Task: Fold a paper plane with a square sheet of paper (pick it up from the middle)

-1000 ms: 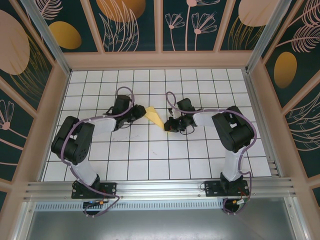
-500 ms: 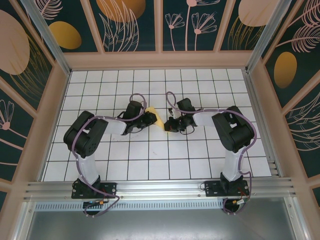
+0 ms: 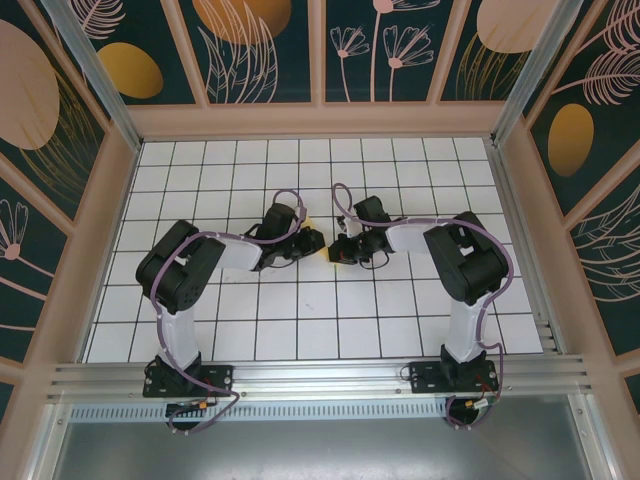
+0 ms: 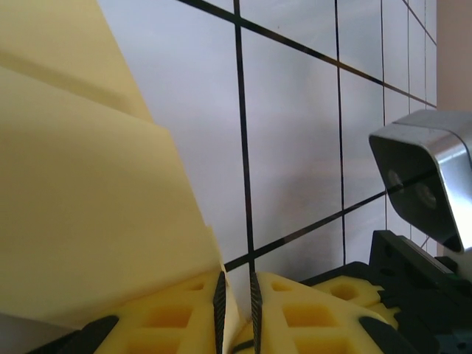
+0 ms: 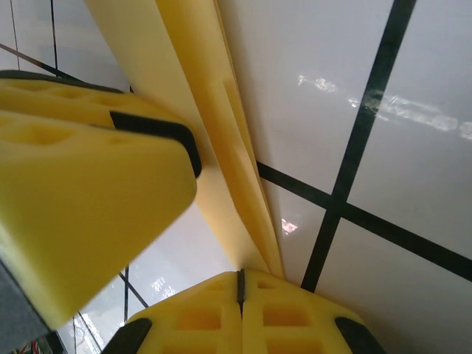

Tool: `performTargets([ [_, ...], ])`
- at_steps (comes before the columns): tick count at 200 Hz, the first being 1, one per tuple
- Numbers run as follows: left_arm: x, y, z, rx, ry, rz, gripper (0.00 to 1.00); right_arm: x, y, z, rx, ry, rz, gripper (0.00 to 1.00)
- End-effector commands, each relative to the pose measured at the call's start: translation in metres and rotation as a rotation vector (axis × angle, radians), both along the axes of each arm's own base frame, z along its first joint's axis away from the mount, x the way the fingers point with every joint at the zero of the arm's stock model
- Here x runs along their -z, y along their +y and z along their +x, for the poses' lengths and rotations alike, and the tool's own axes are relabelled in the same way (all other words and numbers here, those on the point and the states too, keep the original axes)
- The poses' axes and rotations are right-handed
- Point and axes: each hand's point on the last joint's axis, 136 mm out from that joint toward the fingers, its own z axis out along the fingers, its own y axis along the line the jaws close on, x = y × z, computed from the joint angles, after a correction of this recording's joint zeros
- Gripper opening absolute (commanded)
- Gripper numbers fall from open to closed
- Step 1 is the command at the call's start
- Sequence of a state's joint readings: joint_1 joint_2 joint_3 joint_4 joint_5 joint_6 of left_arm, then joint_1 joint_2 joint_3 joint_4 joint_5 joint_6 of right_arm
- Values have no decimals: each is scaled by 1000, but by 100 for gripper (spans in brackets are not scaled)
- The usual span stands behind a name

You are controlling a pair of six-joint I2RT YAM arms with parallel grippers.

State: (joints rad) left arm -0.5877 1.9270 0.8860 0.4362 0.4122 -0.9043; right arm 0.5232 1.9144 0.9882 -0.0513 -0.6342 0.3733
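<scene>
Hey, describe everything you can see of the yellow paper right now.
The yellow paper is thin, plain and matte. It is folded into layered flaps with straight creases and narrows to a wedge. It lies over the white gridded table, near its middle. The left gripper is partly open beside one edge, and the right gripper is shut on the narrow end.

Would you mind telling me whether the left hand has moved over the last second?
Yes. The left hand slid rightward across the grid tiles, closing on the right hand, which stayed put.
</scene>
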Motion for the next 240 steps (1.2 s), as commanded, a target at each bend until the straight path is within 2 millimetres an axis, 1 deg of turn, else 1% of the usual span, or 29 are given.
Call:
performTargets([
  [1, 4, -3, -6, 5, 31, 5, 19, 42, -27, -21, 38, 133, -141, 4],
  [20, 14, -1, -6, -10, 55, 28, 19, 43, -28, -22, 39, 133, -143, 4],
  [71, 37, 13, 2, -73, 97, 144, 18, 45, -32, -24, 45, 137, -162, 4],
  [108, 51, 31, 5, -120, 106, 248, 18, 46, -35, -25, 48, 135, -176, 4],
  [131, 52, 40, 9, -140, 108, 264, 19, 47, -37, -26, 50, 134, -182, 3],
  [132, 47, 38, 14, -142, 95, 255, 19, 47, -37, -26, 50, 135, -182, 3],
  [134, 43, 37, 18, -147, 86, 250, 19, 48, -37, -26, 50, 136, -182, 3],
  [142, 41, 40, 22, -155, 79, 255, 19, 48, -38, -26, 51, 136, -184, 3],
  [184, 34, 63, 44, -209, 57, 286, 20, 49, -39, -27, 53, 138, -186, 3],
  [240, 33, 97, 72, -279, 44, 338, 22, 50, -40, -27, 54, 141, -186, 4],
])
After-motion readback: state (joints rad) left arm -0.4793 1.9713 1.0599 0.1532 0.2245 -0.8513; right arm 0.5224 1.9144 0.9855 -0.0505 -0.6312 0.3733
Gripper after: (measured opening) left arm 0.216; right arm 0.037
